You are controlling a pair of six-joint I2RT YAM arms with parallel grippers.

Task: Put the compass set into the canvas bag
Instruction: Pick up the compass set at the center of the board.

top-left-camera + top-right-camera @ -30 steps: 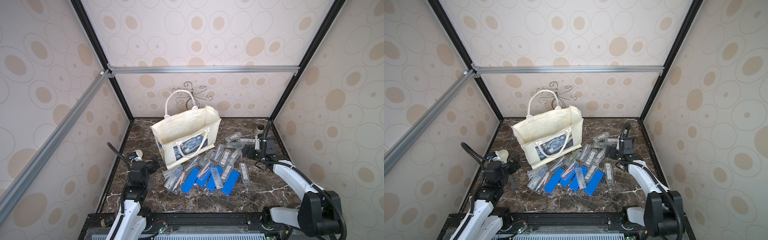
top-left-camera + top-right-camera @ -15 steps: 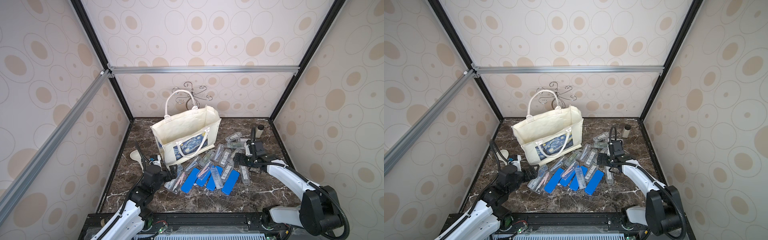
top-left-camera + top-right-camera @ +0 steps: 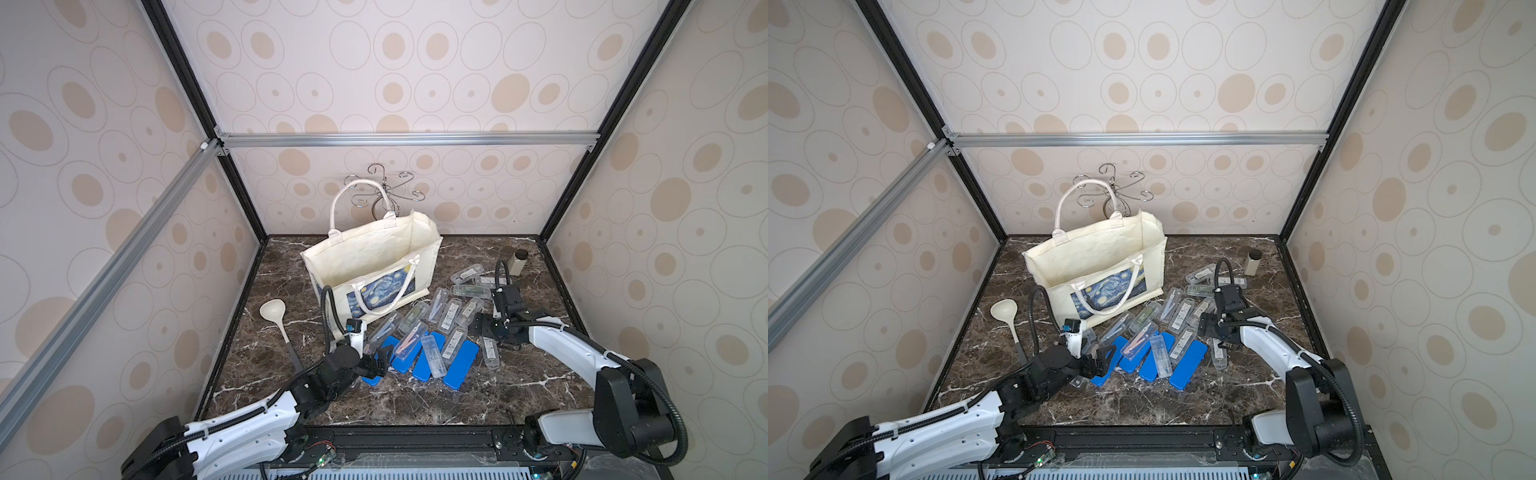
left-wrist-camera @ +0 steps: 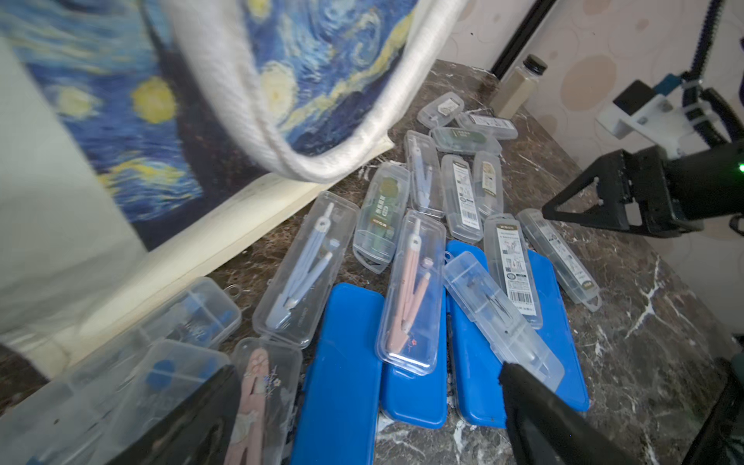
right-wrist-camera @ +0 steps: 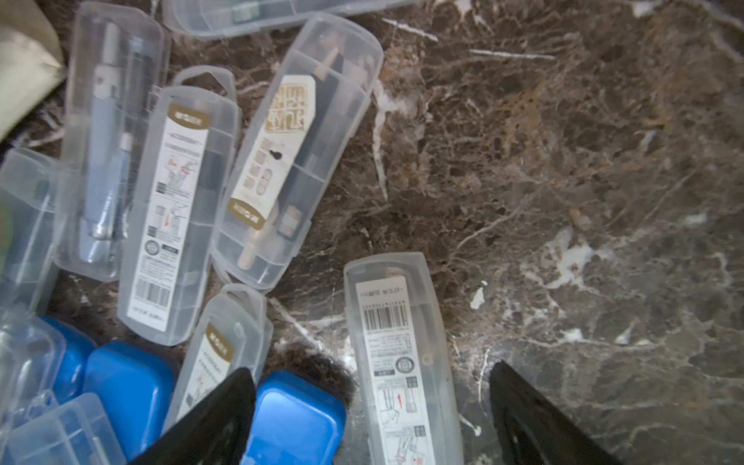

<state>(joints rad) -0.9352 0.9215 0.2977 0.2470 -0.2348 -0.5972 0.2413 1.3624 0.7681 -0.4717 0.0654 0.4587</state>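
Right gripper (image 5: 372,370) hangs released, its jaws spread either side of one clear labelled compass case (image 5: 396,346) on the marble tabletop (image 5: 563,161), likely to pinch it. Left gripper (image 4: 368,369) gapes empty over four blue cases (image 3: 460,368). Roughly fifteen clear cases (image 4: 306,265) lie there, though overlaps blur the count. One canvas bag (image 3: 374,257) stands open-mouthed just behind, ready to receive.

Cream canvas bag (image 3: 365,257) carries a blue-yellow swirl print; table (image 3: 415,403) is brown white-veined marble.

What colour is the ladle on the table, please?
Cream-white ladle, clearest in a top view.
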